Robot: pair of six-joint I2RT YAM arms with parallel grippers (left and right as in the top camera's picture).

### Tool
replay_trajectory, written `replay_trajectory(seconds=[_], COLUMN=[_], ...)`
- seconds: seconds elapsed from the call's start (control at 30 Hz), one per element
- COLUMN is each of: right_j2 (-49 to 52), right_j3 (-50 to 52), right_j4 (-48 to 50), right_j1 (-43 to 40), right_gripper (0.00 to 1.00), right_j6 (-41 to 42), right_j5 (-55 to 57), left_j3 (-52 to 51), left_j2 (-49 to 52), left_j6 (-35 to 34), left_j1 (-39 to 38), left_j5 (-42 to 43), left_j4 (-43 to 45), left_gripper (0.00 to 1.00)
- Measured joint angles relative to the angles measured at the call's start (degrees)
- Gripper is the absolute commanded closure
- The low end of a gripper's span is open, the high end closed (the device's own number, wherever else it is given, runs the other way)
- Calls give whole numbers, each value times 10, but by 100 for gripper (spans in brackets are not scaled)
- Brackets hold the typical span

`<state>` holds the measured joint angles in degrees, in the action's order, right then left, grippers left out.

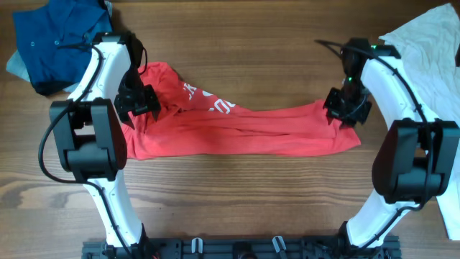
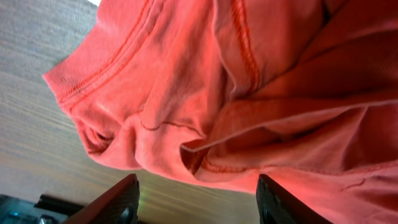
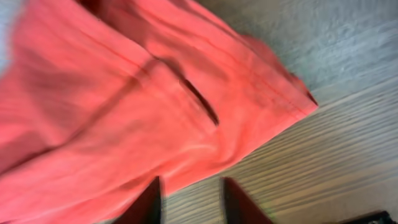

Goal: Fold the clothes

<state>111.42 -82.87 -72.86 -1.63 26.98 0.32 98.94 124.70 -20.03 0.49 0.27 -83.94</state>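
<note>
The red short-sleeved cotton T-shirt (image 1: 244, 131) lay bunched lengthwise across the middle of the wooden worktop (image 1: 237, 194). My left claw (image 2: 198, 198) hung spread at its left end, my right claw (image 3: 189, 200) slightly parted at its right end, neither pinching cloth.

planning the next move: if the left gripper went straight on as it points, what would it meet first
The red T-shirt: its bunched folds lie straight ahead of the left gripper, jaws open, though depth is unclear.

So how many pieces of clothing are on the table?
3: red T-shirt centre, dark blue garment back left, white garment far right; more may hide under the blue.
</note>
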Motion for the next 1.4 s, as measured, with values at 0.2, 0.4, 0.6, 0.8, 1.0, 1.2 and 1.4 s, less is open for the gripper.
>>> replay_trajectory(seconds=[0.2, 0.4, 0.6, 0.8, 1.0, 1.2, 1.4], right_j2=[0, 0, -2, -5, -5, -5, -5], right_j3=[6, 7, 9, 58, 106, 108, 108], right_j4=[1, 63, 90, 153, 205, 215, 216], right_j1=[-29, -34, -15, -9, -9, -9, -9], right_gripper=[1, 43, 92, 94, 94, 93, 94], right_j6=[-2, -91, -145, -153, -151, -122, -74], right_j5=[-5, -118, -179, -186, -184, -155, -129], left_j3=[0, 0, 0, -3, -52, -123, -174], left_j2=[0, 0, -4, -8, -9, -15, -41], left_j6=[0, 4, 45, 63, 62, 59, 41], left_j1=[0, 0, -11, -75, -92, -41, 23], left_j5=[-14, -14, 56, 92, 96, 104, 138], left_j4=[-11, 8, 47, 61, 114, 181, 196], left_gripper=[51, 92, 96, 96, 96, 92, 85])
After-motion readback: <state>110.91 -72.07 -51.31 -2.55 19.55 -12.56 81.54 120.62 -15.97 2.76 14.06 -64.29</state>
